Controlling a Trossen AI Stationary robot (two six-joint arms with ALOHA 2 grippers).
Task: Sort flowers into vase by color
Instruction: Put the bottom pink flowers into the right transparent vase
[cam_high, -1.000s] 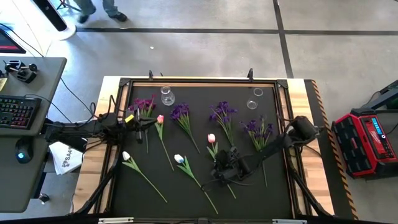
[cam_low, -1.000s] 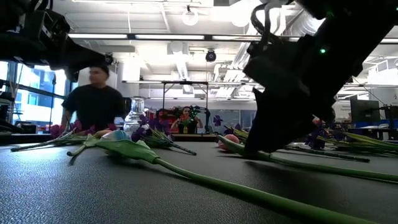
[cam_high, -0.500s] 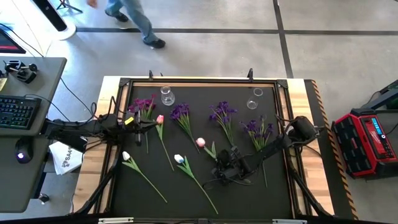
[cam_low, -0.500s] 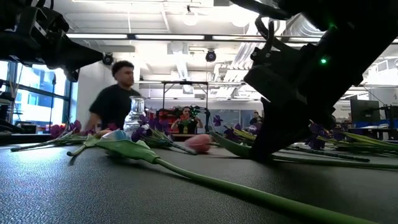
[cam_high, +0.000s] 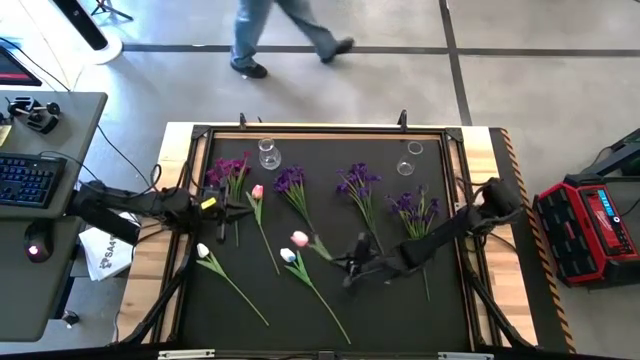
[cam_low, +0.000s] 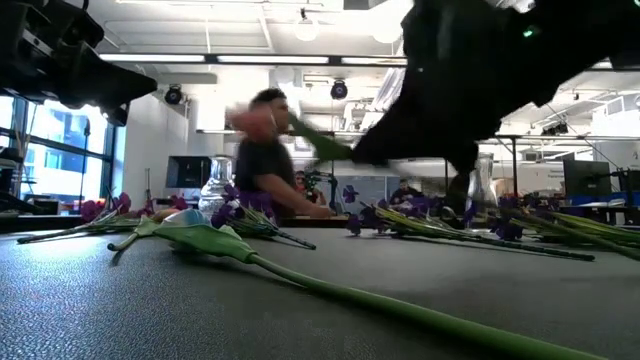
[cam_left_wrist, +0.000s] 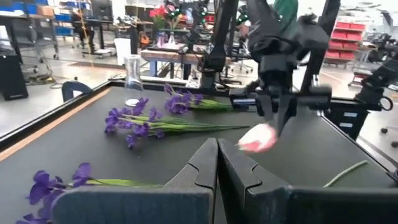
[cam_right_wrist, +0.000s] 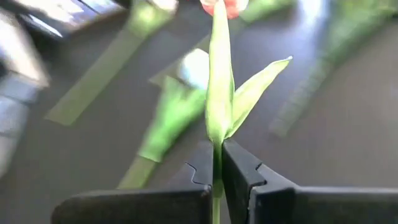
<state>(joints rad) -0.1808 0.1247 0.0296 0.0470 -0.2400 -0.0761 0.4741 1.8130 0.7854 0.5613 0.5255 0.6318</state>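
Note:
My right gripper (cam_high: 352, 267) is shut on a pink tulip (cam_high: 299, 239) near the middle of the black mat, and the flower head points toward the table's left. My left gripper (cam_high: 226, 208) is shut on nothing at the mat's left side, beside a purple flower (cam_high: 230, 170) and a second pink tulip (cam_high: 257, 192). Two white tulips (cam_high: 203, 250) (cam_high: 288, 256) lie flat near the front left. Three more purple flowers (cam_high: 290, 180) (cam_high: 358, 183) (cam_high: 415, 208) lie farther back. Two glass vases (cam_high: 268, 154) (cam_high: 410, 160) stand at the far edge. My right gripper pinches the pink tulip's green stem (cam_right_wrist: 216, 154) between its two fingers, just below where the leaf (cam_right_wrist: 252, 90) branches off. The fingers come from the table's right, slanting slightly down, and the stem runs along them. Head and upper stem (cam_low: 322, 147) are lifted clear of the mat; the stem's lower end is hidden.
The mat sits in a black frame on a wooden table (cam_high: 505, 200). A person walks on the floor beyond the far edge (cam_high: 285, 35). A desk with a keyboard (cam_high: 25, 180) stands left, and a red case (cam_high: 585, 230) stands right. Bare mat lies at the front right.
My right gripper has taken hold of the pink tulip that lay on the mat, risen a little and tipped up from pointing steeply down toward nearly level. The tulip's head has lifted off the mat and swung toward the table's left. A person has walked past behind the table.

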